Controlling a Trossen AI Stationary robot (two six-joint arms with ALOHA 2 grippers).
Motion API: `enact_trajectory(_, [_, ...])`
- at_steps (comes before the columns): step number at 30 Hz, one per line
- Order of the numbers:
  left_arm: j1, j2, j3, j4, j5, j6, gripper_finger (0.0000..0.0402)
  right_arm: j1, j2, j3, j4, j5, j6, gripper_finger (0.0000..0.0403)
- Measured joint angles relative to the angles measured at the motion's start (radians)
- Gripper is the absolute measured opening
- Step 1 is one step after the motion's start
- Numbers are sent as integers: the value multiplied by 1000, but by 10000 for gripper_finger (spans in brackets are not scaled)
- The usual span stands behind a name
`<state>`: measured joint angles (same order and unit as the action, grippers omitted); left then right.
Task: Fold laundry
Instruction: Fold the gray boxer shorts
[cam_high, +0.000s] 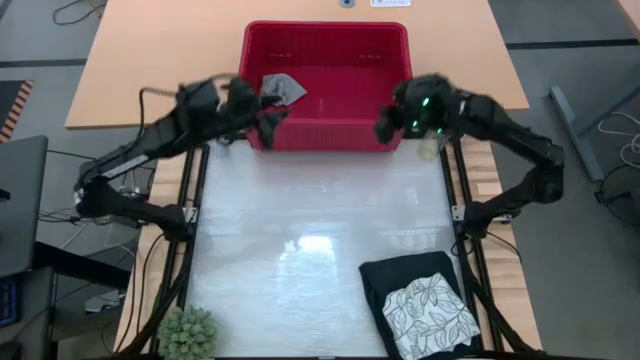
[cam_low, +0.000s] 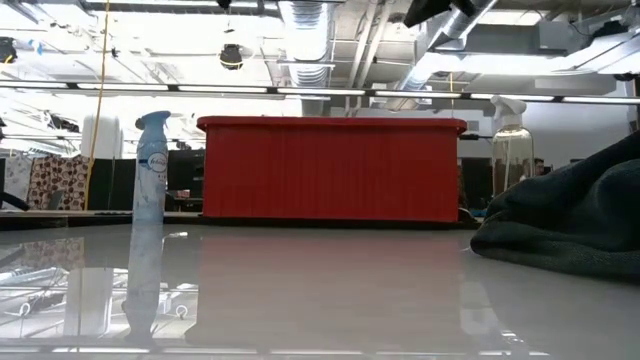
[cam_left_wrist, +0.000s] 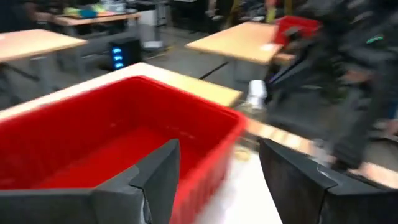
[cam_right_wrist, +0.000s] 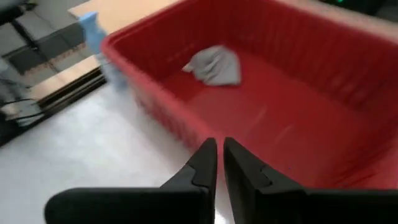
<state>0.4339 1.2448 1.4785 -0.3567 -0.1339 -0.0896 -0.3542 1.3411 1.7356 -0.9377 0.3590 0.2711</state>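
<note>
A small grey cloth (cam_high: 283, 87) (cam_right_wrist: 214, 65) lies crumpled on the floor of the red basket (cam_high: 325, 40) at its left end. Dark jeans (cam_high: 400, 275) lie folded at the table's near right, and a white leaf-print cloth (cam_high: 430, 312) lies folded on top of them. My left gripper (cam_high: 268, 115) (cam_left_wrist: 217, 155) hovers open over the basket's near left corner, with nothing between its fingers. My right gripper (cam_high: 388, 125) (cam_right_wrist: 219, 146) hovers over the basket's near right corner. Its fingers are together and hold nothing.
The basket (cam_low: 330, 170) stands at the table's far edge. A blue spray bottle (cam_low: 150, 220) stands near the basket's left end and a clear one (cam_low: 510, 150) near its right end. A small plant (cam_high: 188, 333) sits at the near left corner. The white tabletop (cam_high: 300, 220) between them is bare.
</note>
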Motion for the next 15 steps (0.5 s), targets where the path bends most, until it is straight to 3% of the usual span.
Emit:
enact_trajectory(6, [188,257,317,-106,8,67,210,-163,-1,37,7,-19,-195,55])
enact_trajectory(10, [291,442,523,-196,138,90,212,-249,1,37,8,-37,-241,55])
enact_trajectory(15, [378,646,738,-267,137,186,228,-331,7,36,7,-177,-247,55])
